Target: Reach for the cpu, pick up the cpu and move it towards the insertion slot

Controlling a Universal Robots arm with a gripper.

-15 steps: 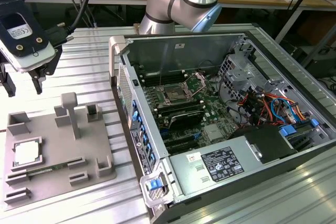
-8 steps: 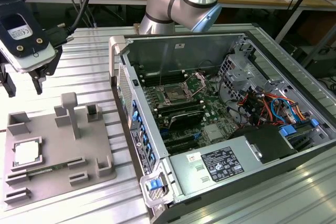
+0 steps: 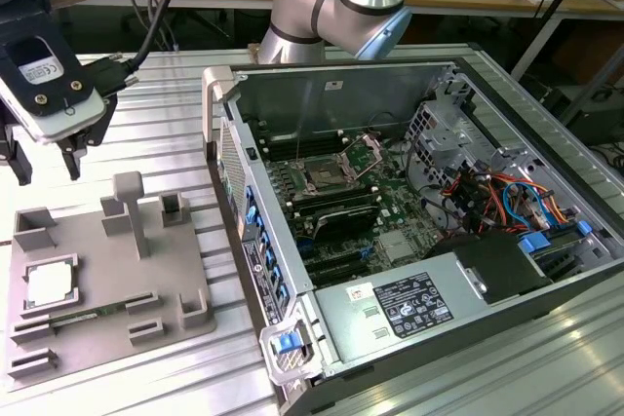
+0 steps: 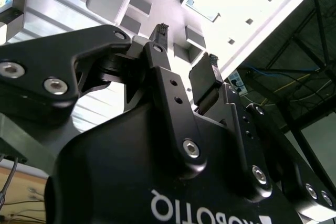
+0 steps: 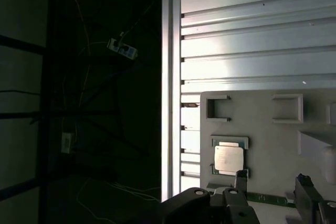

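Nearest, at the near left corner of the worktop (image 3: pixel 175 133): a grey plastic plate (image 3: pixel 107 275) with raised blocks; seated flat in the square-walled recess by the plate's left edge, the cpu (image 3: pixel 49 284), silvery top up, untouched.

Above the plate's far left corner and well apart from the chip: the gripper (image 3: pixel 46 158), spread to a moderate gap, holding nothing; fingertips (image 4: pixel 160 30) bare and separated in the second wrist view; judged early in the reach, nothing lifted yet.

First hazard, judged from the first wrist view: a descent off-centre, with the cpu (image 5: pixel 229 158) off to one finger's side rather than between the two; likely result, a tip landing on the recess wall or on the metal top instead of flanking the rim; failing that, a pinch on one corner only, then a tilt or a drop on the lift.

Second hazard: the tall blocks near the plate's far edge, close enough to catch a finger on a low sideways pass.

Farther, across the worktop's middle: the open computer case (image 3: pixel 331 94); a side wall standing between plate and board, easy to clip with a low carry.

Deep inside, the insertion slot (image 3: pixel 325 179), shiny frame around a dark centre, long memory slots just beside; a skewed arrival there probably hard on the contacts.
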